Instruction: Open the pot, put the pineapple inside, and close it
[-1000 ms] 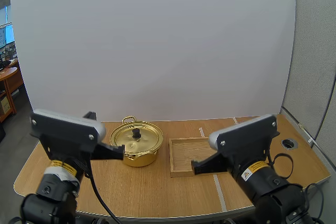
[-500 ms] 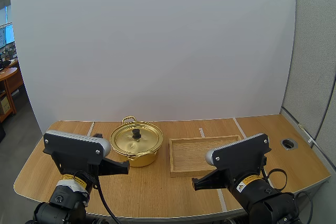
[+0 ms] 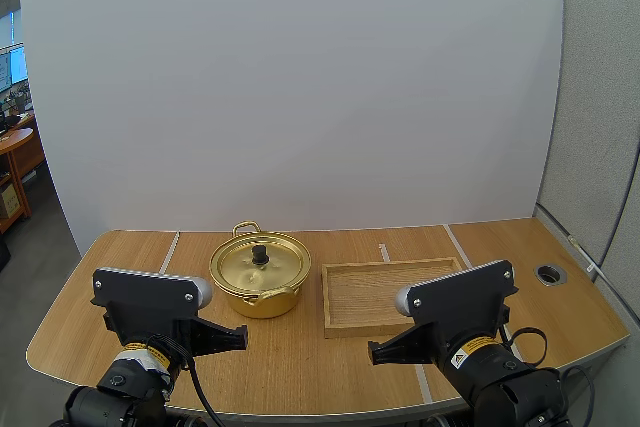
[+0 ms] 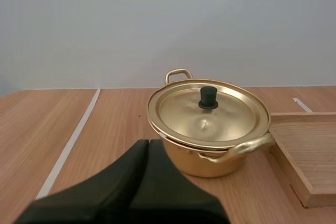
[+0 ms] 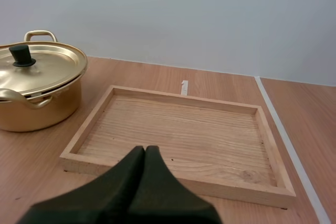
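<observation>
My left hand [image 3: 241,333] is clenched on nothing, fingers pressed into one dark wedge. It sits low at the near edge of the table [image 3: 290,372] and points at the pot [image 3: 265,302]. The pot stands just left of the wooden tray [image 3: 370,292] with its lid [image 3: 245,269] on, the black knob [image 3: 260,252] upright for a pinch. My right hand [image 3: 374,352], likewise clenched and empty, faces the tray, which I judge is there to take the lid.
</observation>
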You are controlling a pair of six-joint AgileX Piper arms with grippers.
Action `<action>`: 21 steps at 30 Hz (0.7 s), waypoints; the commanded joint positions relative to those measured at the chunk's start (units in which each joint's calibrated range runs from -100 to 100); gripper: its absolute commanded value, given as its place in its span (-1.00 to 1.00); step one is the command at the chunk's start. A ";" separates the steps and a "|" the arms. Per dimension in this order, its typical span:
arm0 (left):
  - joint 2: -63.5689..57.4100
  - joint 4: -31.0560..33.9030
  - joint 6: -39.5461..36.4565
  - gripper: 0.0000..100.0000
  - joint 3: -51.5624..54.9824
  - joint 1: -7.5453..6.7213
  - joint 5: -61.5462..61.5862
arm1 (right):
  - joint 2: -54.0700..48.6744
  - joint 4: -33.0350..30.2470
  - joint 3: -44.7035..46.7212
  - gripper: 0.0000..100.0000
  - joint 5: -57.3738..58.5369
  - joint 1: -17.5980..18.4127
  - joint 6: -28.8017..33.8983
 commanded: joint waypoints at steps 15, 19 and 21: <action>-0.25 0.41 -2.00 -1.00 0.08 0.94 -0.68 | -0.27 0.23 0.00 -1.00 0.09 -0.56 0.85; -0.25 0.41 -2.00 -1.00 0.08 0.94 -0.68 | -0.27 0.23 0.00 -1.00 0.09 -0.56 0.85; -0.25 0.41 -2.00 -1.00 0.08 0.94 -0.68 | -0.27 0.23 0.00 -1.00 0.09 -0.56 0.85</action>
